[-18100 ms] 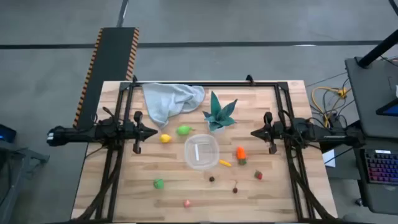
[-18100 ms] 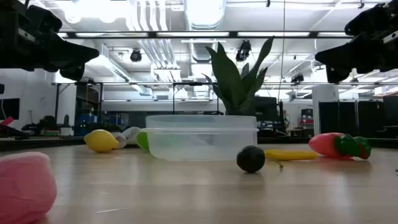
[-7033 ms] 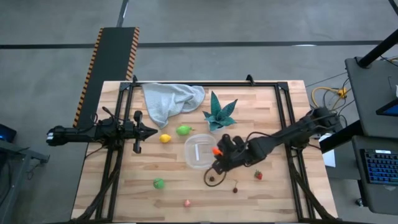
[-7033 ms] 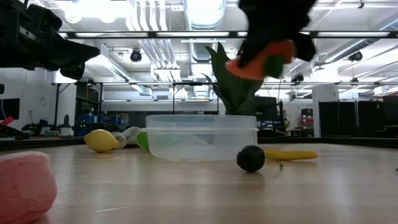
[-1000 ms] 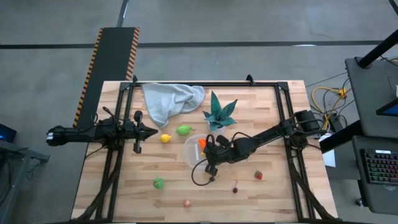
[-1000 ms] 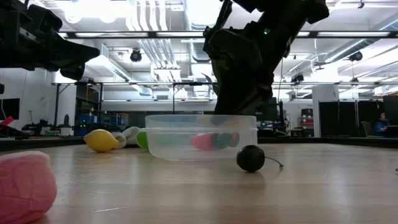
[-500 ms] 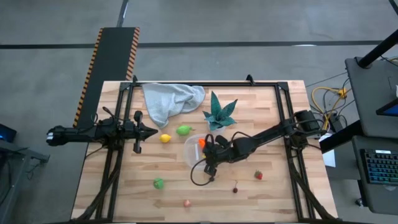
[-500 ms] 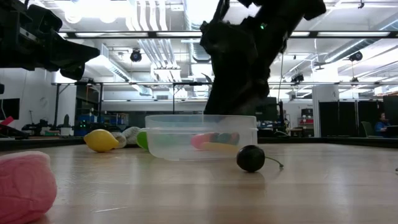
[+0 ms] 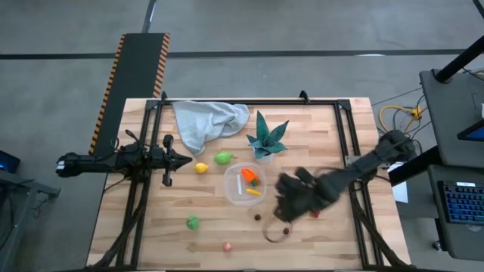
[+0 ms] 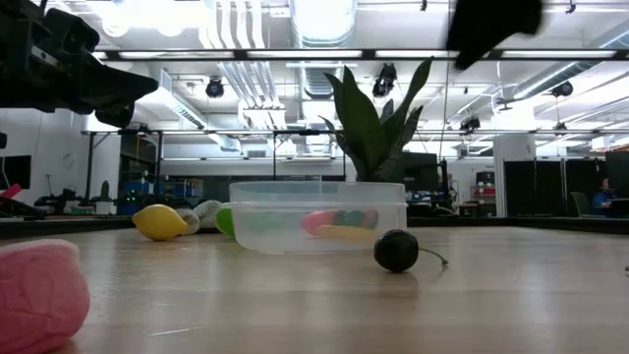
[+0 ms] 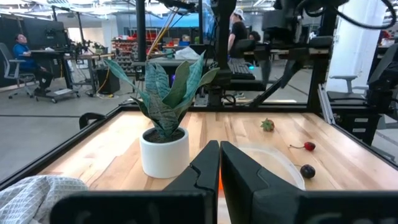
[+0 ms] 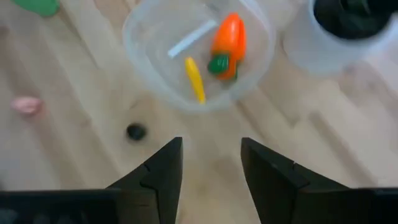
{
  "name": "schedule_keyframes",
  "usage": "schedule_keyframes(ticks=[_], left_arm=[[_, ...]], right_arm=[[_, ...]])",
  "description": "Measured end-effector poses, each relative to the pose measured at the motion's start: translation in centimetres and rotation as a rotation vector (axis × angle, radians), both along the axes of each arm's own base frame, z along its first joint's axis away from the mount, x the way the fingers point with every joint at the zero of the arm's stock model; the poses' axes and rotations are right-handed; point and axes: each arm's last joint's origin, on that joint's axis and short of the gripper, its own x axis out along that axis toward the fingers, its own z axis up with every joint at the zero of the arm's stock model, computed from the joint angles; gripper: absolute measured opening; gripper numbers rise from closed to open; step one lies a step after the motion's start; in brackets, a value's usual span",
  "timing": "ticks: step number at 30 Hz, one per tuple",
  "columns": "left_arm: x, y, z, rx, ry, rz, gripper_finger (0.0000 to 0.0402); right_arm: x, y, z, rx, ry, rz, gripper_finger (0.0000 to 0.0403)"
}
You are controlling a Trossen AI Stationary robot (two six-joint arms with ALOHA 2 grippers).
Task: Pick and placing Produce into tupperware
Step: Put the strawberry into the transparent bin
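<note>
The right gripper (image 9: 291,205), fingers spread and empty, hangs beside the tupperware (image 9: 233,190), mid-desk, which has the carrot (image 9: 249,176) in it. A hasty descent could send the round dark berry (image 9: 257,217) rolling away.

Tabletop (image 9: 151,227): pale wood planks, matt. Tupperware (image 9: 233,187): clear, smooth plastic. Cloth (image 9: 204,121): soft, crumpled fabric at far edge. Carrot (image 12: 227,38): glossy. Plant pot (image 11: 164,151): smooth, matt white.

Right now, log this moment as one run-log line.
right claw: open, empty, above table beside tupperware | tupperware: carrot, yellow piece | left claw: shut, parked left | outside: lemon, dark berry
</note>
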Motion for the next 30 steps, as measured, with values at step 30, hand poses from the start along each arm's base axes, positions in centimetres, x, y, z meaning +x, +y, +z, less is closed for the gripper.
schedule_keyframes(ticks=[30], left_arm=[[0.0, 0.0, 0.0, 0.000, -0.002, 0.001, 0.0000]], right_arm=[[-8.7, 4.4, -10.1, 0.028, 0.217, -0.406, 0.0172]])
